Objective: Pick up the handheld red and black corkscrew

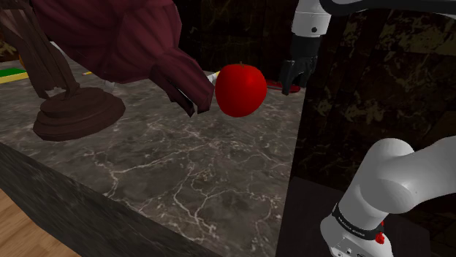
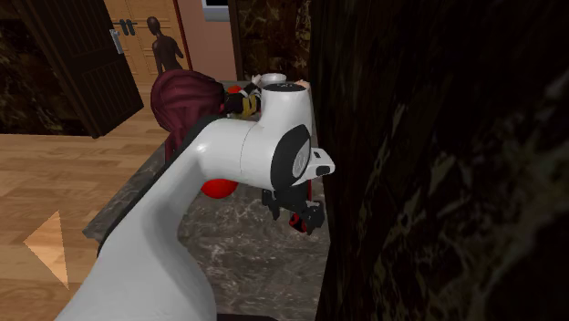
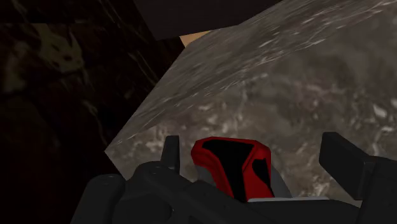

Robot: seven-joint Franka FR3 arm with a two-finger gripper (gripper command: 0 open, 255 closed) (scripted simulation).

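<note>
Roughly level, corkscrew pointing toward apple, gripper astride

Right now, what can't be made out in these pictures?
Corkscrew: its lower end is hidden by the end effector in the wrist view.
Apple: mostly behind the white arm, second exterior view.
Dark red statue: its top is cut off by the shoulder view's upper edge.

The small hand corkscrew is red with black patches. The pincer is black all over. The round shiny apple is bright red. The stone counter is grey-brown with thin white lines like cracks. The big carved statue is dark wine-red with darker stripes. The wooden floor is light brown.
</note>
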